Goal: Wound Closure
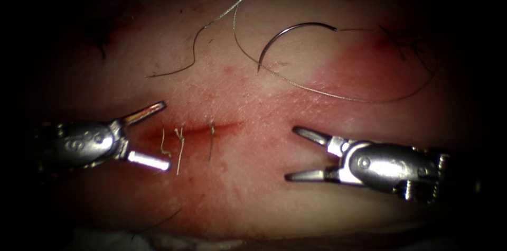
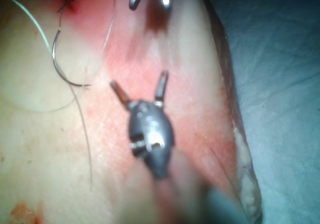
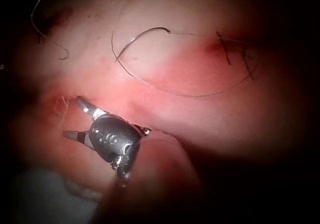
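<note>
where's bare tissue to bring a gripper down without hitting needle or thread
Free: the tissue below the cut, between the open left gripper and open right gripper, both empty. Crowded: above the cut, where the needle lies loose amid loops of thread.

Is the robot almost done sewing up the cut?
Partly. Three stitches already cross the cut in the tissue. Right now nothing is in hand: the left tool and right tool are open and empty, and the needle lies loose on the tissue, thread attached. The cut's right end looks unstitched.
</note>
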{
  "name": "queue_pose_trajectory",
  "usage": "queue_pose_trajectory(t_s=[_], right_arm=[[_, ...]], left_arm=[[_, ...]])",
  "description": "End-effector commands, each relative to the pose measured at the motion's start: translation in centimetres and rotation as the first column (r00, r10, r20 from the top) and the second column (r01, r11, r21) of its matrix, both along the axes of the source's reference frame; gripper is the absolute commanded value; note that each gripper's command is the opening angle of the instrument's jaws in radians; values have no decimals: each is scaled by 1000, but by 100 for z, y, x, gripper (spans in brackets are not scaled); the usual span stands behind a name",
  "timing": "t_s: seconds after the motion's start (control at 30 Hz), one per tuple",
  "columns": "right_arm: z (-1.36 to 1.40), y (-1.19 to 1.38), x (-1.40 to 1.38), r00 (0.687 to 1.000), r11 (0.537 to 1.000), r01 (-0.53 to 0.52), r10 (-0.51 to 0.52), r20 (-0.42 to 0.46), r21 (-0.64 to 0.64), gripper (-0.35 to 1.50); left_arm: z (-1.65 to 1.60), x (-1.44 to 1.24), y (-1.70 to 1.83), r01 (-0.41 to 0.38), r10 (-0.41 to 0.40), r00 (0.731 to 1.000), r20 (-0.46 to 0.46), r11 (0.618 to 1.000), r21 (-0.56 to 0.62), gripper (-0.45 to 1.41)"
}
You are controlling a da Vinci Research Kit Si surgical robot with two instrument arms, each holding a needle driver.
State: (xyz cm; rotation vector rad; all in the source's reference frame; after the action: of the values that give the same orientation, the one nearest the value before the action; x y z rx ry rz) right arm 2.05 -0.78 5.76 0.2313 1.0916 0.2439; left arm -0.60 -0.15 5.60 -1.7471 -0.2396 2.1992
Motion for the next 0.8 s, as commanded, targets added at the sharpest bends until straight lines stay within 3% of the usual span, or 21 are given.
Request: queue_pose_trajectory(t_s=[0.03,0.2,0.47,0.8], right_arm=[[-1,11,-13,1000,1000,2,-2,8,-5,126],[-1,21,-26,1000,1000,-3,3,16,-12,126],[8,14,-47,998,997,-61,60,-17,-45,126],[-10,24,-59,996,994,-91,90,-20,-64,126]], left_arm=[[7,-10,-4,2,-2,1000,-2,1000,-3,88],[9,-13,-7,4,-4,1000,-4,1000,-6,88],[17,-11,-8,1,-1,1000,-4,1000,-12,88],[27,-4,-8,-6,6,1000,-1,1000,-20,86]])
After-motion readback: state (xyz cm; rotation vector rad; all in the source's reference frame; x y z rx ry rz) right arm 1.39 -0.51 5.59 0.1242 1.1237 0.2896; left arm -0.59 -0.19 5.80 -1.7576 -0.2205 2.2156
